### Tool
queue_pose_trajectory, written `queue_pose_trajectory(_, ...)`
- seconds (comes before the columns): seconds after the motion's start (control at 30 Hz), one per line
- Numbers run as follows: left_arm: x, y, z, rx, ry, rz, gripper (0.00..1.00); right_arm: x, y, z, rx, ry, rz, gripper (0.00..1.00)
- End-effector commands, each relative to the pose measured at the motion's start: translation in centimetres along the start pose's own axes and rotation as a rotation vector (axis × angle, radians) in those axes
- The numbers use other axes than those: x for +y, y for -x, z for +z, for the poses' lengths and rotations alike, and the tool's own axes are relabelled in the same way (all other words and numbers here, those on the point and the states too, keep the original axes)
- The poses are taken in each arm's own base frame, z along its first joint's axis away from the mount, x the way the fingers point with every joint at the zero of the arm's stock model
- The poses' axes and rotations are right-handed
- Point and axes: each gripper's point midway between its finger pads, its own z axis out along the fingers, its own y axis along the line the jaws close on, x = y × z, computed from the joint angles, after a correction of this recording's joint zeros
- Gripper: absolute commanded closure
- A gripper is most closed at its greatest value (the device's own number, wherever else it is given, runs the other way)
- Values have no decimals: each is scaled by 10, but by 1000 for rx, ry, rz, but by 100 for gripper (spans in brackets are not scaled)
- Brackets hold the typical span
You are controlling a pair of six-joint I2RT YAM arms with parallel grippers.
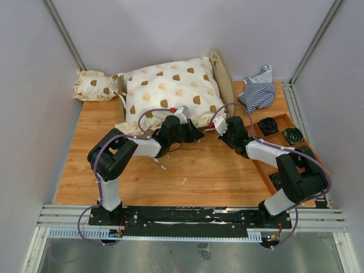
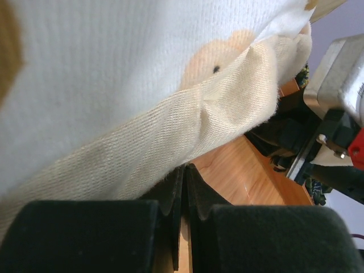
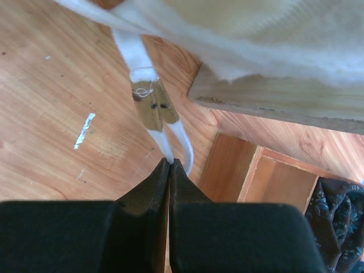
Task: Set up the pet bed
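My left claw [image 2: 185, 170]: clenched, tips tucked under frill at near edge of big cushion [image 1: 170, 91]; cannot tell if cloth is pinched. My right claw [image 3: 169, 165]: clenched on white tie [image 3: 135, 54] trailing from cushion corner, brown tag on it. Bed [image 1: 220, 74]: at back of counter [image 1: 187, 170], mostly hidden under big cushion, rounded end board showing at right. Small cushion [image 1: 94, 86] at left end. Tray [image 1: 282, 118] right of bed; striped cloth [image 1: 259, 92] behind tray.

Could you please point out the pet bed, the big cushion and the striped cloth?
Pet bed [image 1: 220, 74], top view, on its end board.
Big cushion [image 1: 170, 88], top view, its centre.
Striped cloth [image 1: 257, 91], top view, its centre.
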Motion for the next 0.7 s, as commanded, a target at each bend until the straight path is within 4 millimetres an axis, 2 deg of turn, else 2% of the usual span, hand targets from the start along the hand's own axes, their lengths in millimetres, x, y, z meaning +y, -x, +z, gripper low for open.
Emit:
queue_pose_trajectory(0.0, -8, 5, -4, -23, -17, 13, 94, -24, 8, 3, 5, -122, 134, 100)
queue_pose_trajectory(0.43, -18, 3, -5, -21, -32, -12, 94, -34, 33, 7, -1, -159, 204, 100)
queue_pose_trajectory(0.57, -17, 3, -6, -25, -28, -9, 93, -35, 55, 12, -130, -153, 114, 100)
queue_pose_trajectory(0.67, -16, 3, -6, -26, -24, -13, 93, -36, 65, 9, -256, -179, -28, 100)
